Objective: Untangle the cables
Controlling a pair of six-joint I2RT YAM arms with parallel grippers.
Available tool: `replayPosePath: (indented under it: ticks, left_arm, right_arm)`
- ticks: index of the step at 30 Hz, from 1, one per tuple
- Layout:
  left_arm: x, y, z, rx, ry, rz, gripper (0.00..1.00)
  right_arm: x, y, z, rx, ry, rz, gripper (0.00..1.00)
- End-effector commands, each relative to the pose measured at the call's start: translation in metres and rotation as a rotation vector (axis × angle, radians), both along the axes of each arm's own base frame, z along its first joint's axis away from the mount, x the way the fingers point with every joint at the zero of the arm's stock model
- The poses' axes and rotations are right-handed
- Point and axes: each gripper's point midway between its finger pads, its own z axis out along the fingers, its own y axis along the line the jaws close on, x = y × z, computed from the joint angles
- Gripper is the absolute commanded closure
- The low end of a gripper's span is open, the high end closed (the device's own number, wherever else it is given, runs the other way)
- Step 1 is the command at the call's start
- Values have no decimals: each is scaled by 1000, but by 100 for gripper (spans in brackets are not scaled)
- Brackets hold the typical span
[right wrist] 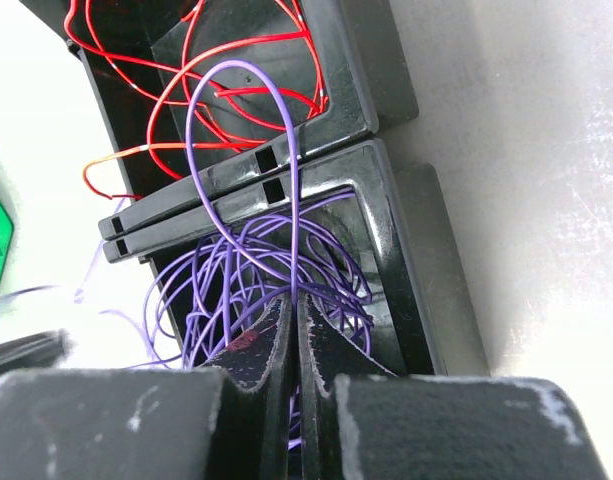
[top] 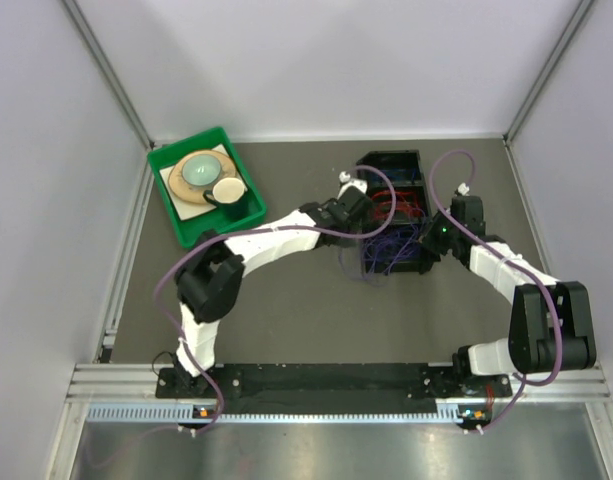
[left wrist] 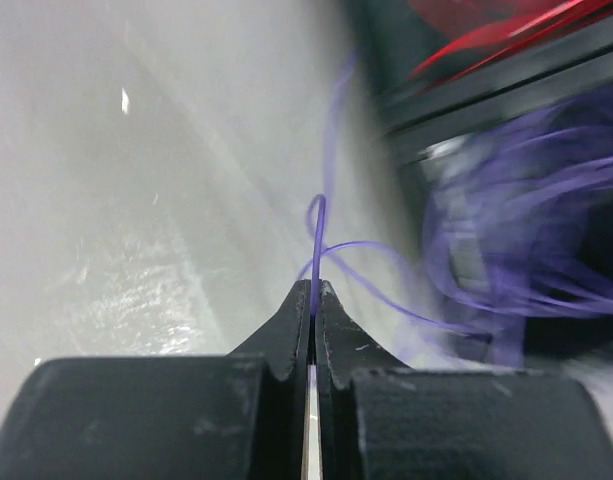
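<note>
From above, I see the cables (top: 384, 250) in three black boxes (top: 391, 157) at the far middle of the table (top: 286, 320). The blue ones are in the far box, the red ones in the middle box and the purple ones in the near box. A few purple loops spill over its near-left edge. My left gripper (top: 356, 200) is at the left of the boxes and my right gripper (top: 426, 238) is at the right. I think this is so each can pull from its own side. A green bin (top: 164, 195) sits far left, out of the way.

In the left wrist view, the fingers are squeezed tight on one thin purple strand (left wrist: 319, 225). It sticks up from the tips and curls right toward the blurry purple bunch.

In the right wrist view, the fingers are pressed together at the purple bunch. They look pinched on a tall purple loop (right wrist: 236, 68) that bends over the wall into the red box. I think holding both ends lets me tease one wire free.

I can read no words or labels anywhere.
</note>
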Motion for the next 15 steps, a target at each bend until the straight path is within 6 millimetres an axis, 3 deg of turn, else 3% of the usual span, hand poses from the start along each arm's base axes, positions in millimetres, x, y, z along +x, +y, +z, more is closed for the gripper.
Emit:
replayPosePath:
  ticks: [1, 2, 4, 5, 9, 15]
  left_arm:
    - [2, -46, 100, -321, -117, -123, 100]
    - [3, -55, 109, -357, -118, -135, 100]
    - [0, -73, 104, -395, -71, -188, 100]
    - [3, -83, 115, -432, -73, -203, 100]
    - [-2, -119, 119, -561, -9, -273, 100]
    - [-4, -151, 93, -657, 103, -295, 100]
  right_arm:
    - [14, 7, 30, 23, -105, 7, 100]
    - [14, 7, 30, 26, -108, 3, 100]
    - [14, 8, 31, 38, -107, -1, 100]
    - [14, 9, 31, 44, -107, 2, 100]
    - [12, 12, 29, 70, -103, -4, 100]
    - [6, 14, 26, 90, -90, -10, 100]
